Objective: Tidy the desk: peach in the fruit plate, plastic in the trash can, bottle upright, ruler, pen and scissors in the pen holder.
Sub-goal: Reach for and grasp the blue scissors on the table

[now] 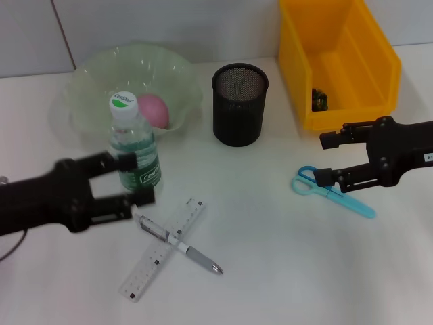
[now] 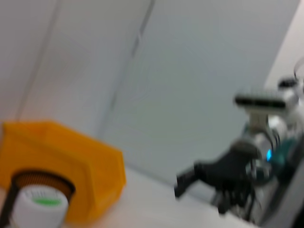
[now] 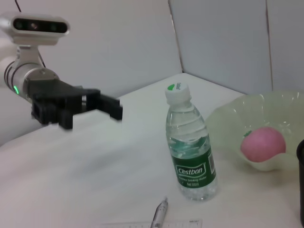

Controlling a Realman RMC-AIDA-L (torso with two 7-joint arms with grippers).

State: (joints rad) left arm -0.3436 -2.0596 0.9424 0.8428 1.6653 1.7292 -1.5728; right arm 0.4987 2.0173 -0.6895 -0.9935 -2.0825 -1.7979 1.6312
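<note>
Inspected with the pen holder [image 1: 239,103] as reference; items noted largest first.

Yellow bin [image 1: 338,57]: stood just right of the pen holder at the back of the table [image 1: 284,271], with a small dark item inside near its front wall.

Fruit plate [image 1: 128,88]: sat left of the pen holder, pale green and translucent, with the pink peach [image 1: 153,110] resting in it.

Left gripper [image 1: 132,179]: found front-left of the pen holder, jaws spread, one finger at the bottle's near side, the other in front of it. Contact with the bottle could not be confirmed.

Right gripper [image 1: 326,157]: hung front-right of the pen holder, just before the bin, jaws spread, above the scissors' handles, holding nothing.

Bottle [image 1: 133,145]: stood upright, front-left of the pen holder, before the plate, white cap on, green label.

Ruler [image 1: 162,248]: lay flat, well in front of the pen holder and slightly left, set diagonally.

Scissors [image 1: 331,191]: lay flat, front-right of the pen holder, blue handles toward it.

Pen [image 1: 177,239]: lay crosswise on top of the ruler.
</note>
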